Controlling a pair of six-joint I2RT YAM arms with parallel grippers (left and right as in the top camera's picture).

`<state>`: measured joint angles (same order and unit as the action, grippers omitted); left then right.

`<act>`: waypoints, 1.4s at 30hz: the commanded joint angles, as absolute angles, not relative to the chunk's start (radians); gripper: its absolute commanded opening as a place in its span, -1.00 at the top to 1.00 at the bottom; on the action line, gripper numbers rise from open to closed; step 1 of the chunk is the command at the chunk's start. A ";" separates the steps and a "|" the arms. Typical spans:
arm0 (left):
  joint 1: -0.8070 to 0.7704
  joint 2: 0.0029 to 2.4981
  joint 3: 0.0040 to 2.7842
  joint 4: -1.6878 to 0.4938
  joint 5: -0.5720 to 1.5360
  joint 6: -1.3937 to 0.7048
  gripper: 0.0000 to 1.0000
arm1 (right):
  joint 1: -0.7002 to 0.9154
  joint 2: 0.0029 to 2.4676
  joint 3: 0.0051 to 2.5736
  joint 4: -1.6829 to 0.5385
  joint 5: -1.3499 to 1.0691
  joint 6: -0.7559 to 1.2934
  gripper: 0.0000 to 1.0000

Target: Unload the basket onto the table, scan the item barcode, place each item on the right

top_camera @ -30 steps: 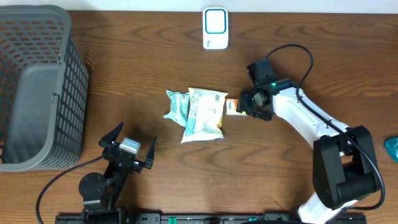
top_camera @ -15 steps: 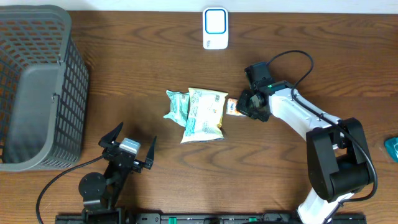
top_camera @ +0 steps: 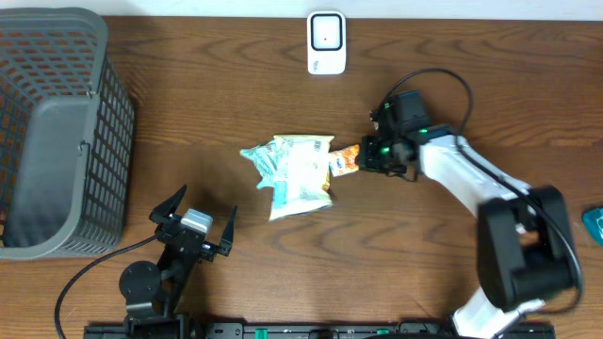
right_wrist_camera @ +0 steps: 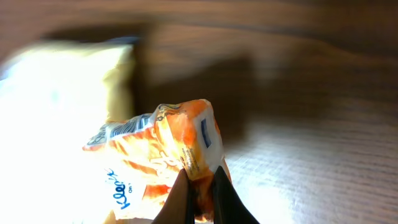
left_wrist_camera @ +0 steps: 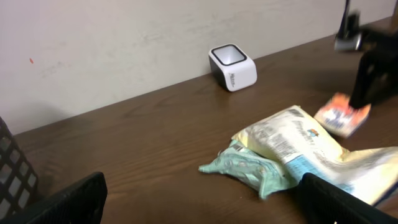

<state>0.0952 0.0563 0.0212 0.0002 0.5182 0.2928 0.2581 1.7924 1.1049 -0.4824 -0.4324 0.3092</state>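
Here, the right claw [right_wrist_camera: 199,186] pinches shut on an orange packet [right_wrist_camera: 149,155], its blue lettering only partly legible; the left claw [top_camera: 205,205] gapes empty near the front edge of the tabletop [top_camera: 301,273].

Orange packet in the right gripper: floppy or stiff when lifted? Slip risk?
Probably floppy: the orange packet is crinkled film, pinched at one edge by the right gripper, so it may droop. Likely light, being smaller than the pale bag beside it. Glossy wrap might slip.

Packet [right_wrist_camera: 163,163], orange and white with blue patch; bag [top_camera: 301,174], pale yellow; pouch [top_camera: 252,155], mint green; basket [top_camera: 113,122], grey lattice; surface [top_camera: 188,94], brown wood-grain.
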 commanded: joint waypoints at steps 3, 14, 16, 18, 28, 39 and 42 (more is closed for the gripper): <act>0.091 0.056 0.004 -0.041 0.531 0.306 -0.96 | 0.179 1.535 1.113 -0.533 -0.788 -0.126 0.98; 0.091 0.056 0.004 -0.041 0.532 0.306 -0.96 | 0.069 1.127 1.113 -0.889 -1.326 -0.910 0.98; 0.091 0.056 0.004 -0.041 0.531 0.307 -0.96 | 0.069 1.077 1.113 -0.963 -1.372 -1.011 0.98; 0.091 0.056 0.004 -0.041 0.532 0.306 -0.96 | 0.069 1.025 1.113 -1.023 -1.414 -1.087 0.98; 0.091 0.056 0.004 -0.041 0.531 0.307 -0.96 | 0.069 0.794 1.113 -1.081 -1.313 -1.104 0.98; 0.091 0.056 0.004 -0.041 0.531 0.307 -0.96 | 0.069 0.934 1.112 -0.841 -1.100 -0.583 0.97; 0.091 0.056 0.004 -0.041 0.531 0.306 -0.95 | 0.071 1.070 1.112 -0.633 -1.042 -0.197 0.97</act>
<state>0.0952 0.0570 0.0219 -0.0010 0.5182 0.2928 0.0750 0.9775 1.1069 -0.6975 -1.1191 -0.6250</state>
